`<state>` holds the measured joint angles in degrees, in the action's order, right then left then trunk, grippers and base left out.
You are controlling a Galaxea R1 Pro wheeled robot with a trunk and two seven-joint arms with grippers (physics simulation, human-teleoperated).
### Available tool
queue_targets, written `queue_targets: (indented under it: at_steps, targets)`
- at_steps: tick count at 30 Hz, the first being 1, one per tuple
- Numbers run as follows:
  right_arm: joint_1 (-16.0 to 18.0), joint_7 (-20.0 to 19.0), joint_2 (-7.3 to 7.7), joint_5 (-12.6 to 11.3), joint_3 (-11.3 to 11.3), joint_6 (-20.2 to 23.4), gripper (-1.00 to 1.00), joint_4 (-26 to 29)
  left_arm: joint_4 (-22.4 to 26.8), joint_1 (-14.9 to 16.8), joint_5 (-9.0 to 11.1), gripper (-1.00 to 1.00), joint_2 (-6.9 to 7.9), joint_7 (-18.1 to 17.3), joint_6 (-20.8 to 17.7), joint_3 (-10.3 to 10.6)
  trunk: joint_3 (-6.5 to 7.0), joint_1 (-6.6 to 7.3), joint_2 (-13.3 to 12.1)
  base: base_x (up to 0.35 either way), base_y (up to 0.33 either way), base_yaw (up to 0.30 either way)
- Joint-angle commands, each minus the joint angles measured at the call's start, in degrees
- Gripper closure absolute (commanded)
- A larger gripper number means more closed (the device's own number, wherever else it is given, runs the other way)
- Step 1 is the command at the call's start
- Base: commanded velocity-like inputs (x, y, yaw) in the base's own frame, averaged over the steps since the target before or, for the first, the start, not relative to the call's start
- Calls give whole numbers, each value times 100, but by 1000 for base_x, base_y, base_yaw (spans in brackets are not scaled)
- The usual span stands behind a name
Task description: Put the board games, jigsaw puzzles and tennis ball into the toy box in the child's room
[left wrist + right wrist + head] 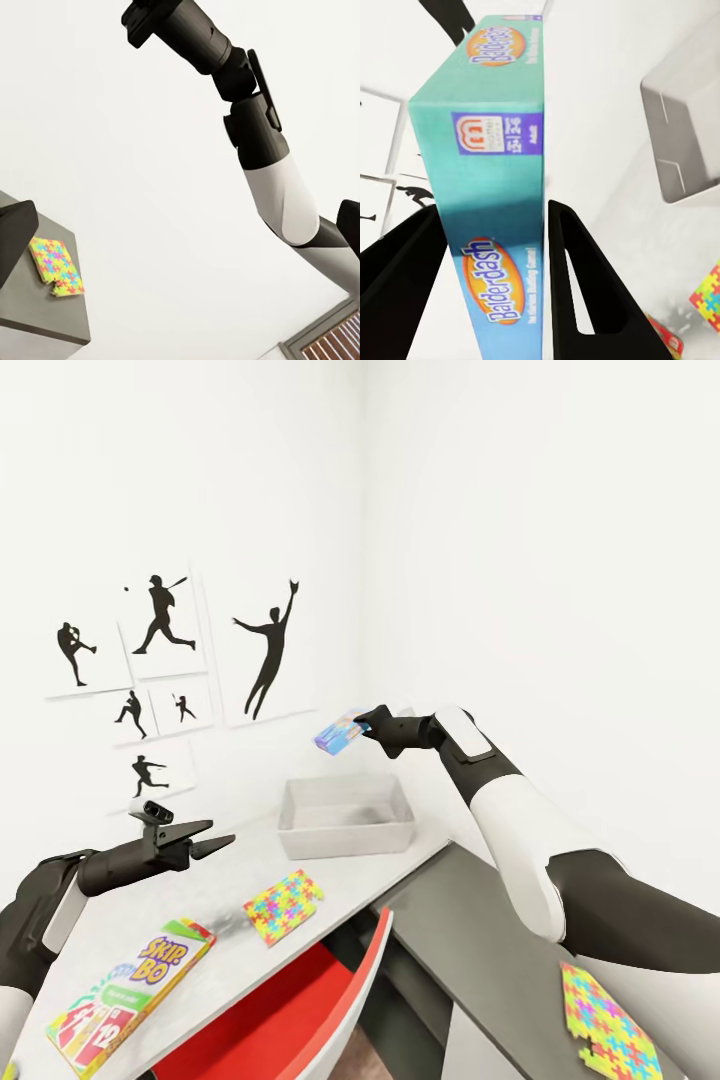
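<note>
Balderdash box (338, 735) above toy box (345, 815).

Skip-Bo box (130, 1000) corner cut off, toy box (686, 135) cropped, wall prints perhaps baseball

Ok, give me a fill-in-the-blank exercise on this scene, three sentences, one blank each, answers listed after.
1. The right gripper holds the teal Balderdash board game box above the grey ____ box.
2. The left gripper has its fingers ____.
3. The game box lying flat at the table's near edge reads Skip-____.

Missing words: toy; open; Bo
</note>
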<state>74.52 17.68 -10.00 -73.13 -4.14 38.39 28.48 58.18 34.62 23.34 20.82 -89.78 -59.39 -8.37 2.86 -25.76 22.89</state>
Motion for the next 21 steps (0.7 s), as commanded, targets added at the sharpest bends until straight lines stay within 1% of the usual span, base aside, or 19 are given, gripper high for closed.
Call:
queue_targets:
  at_steps: [1,13,21]
  targets:
    - [1,51,0,-52,-7,0,100,8,0,1,0,-100,1,-22,-61,2,-3,-3,3,67,0,122]
    - [1,51,0,-52,-7,1,100,8,0,1,2,-100,11,-22,-58,2,-3,-3,3,19,1,27]
    - [1,51,0,-52,-7,5,100,8,0,1,3,-100,18,-22,-60,2,-3,-3,3,118,44,1]
